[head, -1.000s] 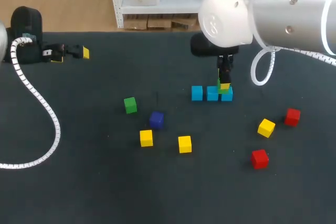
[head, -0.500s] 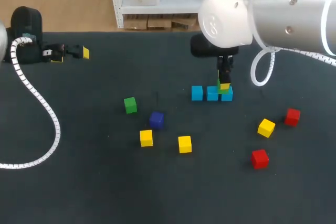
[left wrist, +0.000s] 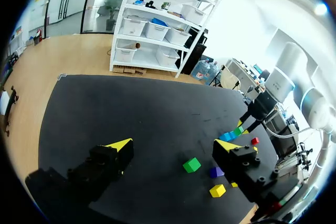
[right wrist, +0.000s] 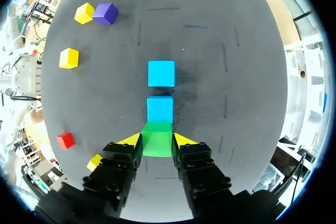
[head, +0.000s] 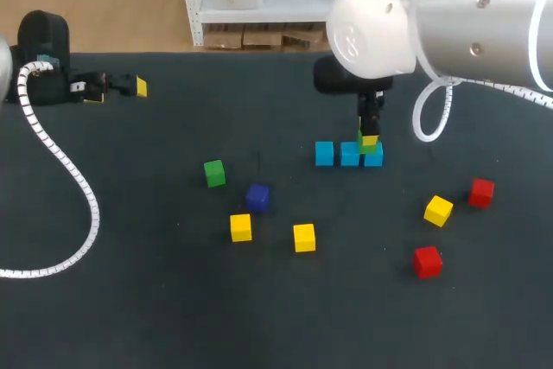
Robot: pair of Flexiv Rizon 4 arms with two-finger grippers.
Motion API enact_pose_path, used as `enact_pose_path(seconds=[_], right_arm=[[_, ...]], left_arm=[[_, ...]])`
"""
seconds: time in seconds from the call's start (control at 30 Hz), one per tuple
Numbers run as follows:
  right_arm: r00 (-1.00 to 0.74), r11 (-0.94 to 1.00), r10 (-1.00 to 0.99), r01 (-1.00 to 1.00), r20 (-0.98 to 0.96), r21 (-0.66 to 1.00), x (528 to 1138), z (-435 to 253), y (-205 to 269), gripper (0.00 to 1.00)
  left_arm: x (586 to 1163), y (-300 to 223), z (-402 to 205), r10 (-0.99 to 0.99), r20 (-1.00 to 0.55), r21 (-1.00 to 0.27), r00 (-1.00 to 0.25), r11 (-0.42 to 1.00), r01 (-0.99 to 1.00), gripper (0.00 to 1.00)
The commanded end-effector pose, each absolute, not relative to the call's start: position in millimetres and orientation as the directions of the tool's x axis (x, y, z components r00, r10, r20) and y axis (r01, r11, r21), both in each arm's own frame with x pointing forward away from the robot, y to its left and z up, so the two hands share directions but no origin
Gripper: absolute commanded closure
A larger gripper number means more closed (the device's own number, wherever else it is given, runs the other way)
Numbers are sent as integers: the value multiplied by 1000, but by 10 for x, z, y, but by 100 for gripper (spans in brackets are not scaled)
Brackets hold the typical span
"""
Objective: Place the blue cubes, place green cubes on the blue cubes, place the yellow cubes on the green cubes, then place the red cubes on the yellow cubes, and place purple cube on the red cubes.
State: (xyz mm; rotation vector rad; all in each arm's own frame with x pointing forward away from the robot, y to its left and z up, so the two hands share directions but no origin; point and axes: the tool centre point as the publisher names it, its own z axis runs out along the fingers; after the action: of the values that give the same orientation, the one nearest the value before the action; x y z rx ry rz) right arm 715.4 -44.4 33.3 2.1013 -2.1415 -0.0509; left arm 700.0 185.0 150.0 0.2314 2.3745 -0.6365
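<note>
Three blue cubes (head: 324,154) lie in a row at mid-table. On the rightmost one rests a green cube (right wrist: 157,139), with my right gripper (right wrist: 157,141) shut on it from both sides; two blue cubes (right wrist: 159,109) lie ahead of its fingers. In the head view the right gripper (head: 369,141) hangs straight down over that end of the row. A second green cube (head: 214,172), a purple cube (head: 257,197), three yellow cubes (head: 240,227) (head: 303,237) (head: 438,210) and two red cubes (head: 482,192) (head: 427,261) lie loose. My left gripper (head: 117,89) stands open at the far left, holding nothing.
A white coiled cable (head: 60,162) trails from the left arm across the table's left side. From the left wrist, the left gripper (left wrist: 175,145) looks out over the dark table (left wrist: 131,108) toward the loose green cube (left wrist: 191,164).
</note>
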Motion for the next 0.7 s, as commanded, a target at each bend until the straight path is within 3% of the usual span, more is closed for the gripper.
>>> enact_pose_path(seconds=[0.03, 0.33, 0.7], right_arm=[[-13, 22, -997, -992, 76, 123, 7156, 338, -443, 76], [-13, 22, -997, -992, 73, 123, 7161, 349, -441, 85], [-9, 18, -997, -993, 73, 121, 7190, 381, -424, 83]], left_arm=[[7000, 1850, 1500, 0, -642, -383, -767, 866, 321, 0], [7000, 1850, 1500, 0, -642, -383, -767, 866, 321, 0], [7000, 1850, 1500, 0, -642, -383, -767, 866, 321, 0]])
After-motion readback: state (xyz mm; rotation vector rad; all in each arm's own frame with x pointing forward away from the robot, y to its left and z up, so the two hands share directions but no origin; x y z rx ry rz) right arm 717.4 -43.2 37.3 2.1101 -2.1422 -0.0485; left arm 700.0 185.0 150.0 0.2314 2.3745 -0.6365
